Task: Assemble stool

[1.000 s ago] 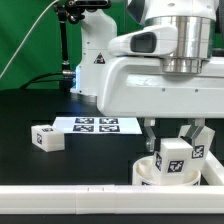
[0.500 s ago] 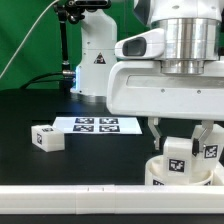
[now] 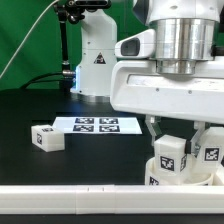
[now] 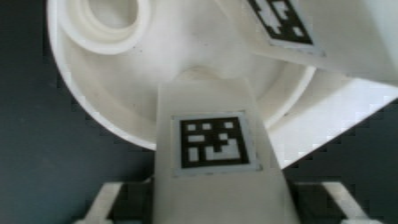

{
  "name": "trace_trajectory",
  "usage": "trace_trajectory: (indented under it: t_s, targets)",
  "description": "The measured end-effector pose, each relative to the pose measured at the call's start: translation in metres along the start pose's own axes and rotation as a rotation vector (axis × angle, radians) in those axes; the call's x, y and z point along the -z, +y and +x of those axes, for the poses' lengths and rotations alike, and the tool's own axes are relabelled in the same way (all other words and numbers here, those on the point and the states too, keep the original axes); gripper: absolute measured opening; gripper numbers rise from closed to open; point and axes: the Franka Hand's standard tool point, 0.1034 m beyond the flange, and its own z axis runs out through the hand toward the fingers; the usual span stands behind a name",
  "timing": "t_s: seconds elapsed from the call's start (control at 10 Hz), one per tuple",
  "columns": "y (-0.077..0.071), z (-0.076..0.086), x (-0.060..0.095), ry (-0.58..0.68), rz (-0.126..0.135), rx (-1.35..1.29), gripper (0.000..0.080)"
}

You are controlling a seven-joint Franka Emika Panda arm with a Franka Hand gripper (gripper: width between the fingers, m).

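Note:
My gripper (image 3: 172,143) is shut on a white blocky leg (image 3: 169,158) with a square tag, held upright on the round white seat (image 3: 158,181) at the exterior view's lower right. In the wrist view the held leg (image 4: 214,140) runs between the fingers (image 4: 116,200) onto the seat (image 4: 116,60). A second tagged leg (image 3: 212,152) stands on the seat beside it and also shows in the wrist view (image 4: 285,25). A third loose leg (image 3: 45,138) lies on the black table at the exterior view's left.
The marker board (image 3: 95,125) lies on the table behind the loose leg. A long white bar (image 3: 90,202) runs along the front edge. The white robot base (image 3: 95,60) stands at the back.
The gripper with the held leg shifted only slightly sideways, at the same height. The second leg on the seat has moved toward the exterior view's right. The loose leg has not moved.

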Motion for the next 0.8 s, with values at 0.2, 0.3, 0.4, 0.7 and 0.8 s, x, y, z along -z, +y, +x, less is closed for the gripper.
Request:
trace_trajectory:
  t_s: [0.2,0.3,0.4,0.7,0.8]
  targets:
    - [0.003,0.001,0.0,-0.001,-0.005,-0.087,0.0346]
    - [0.002,0.001,-0.001,-0.002,-0.005,-0.085,0.0409]
    - [0.002,0.002,0.0,-0.001,-0.004,-0.064,0.0409]
    - [0.012,0.015,0.023,0.006,0.009,0.094,0.0631]
    - [0.02,0.023,0.033,-0.002,0.006,0.151,0.0646]
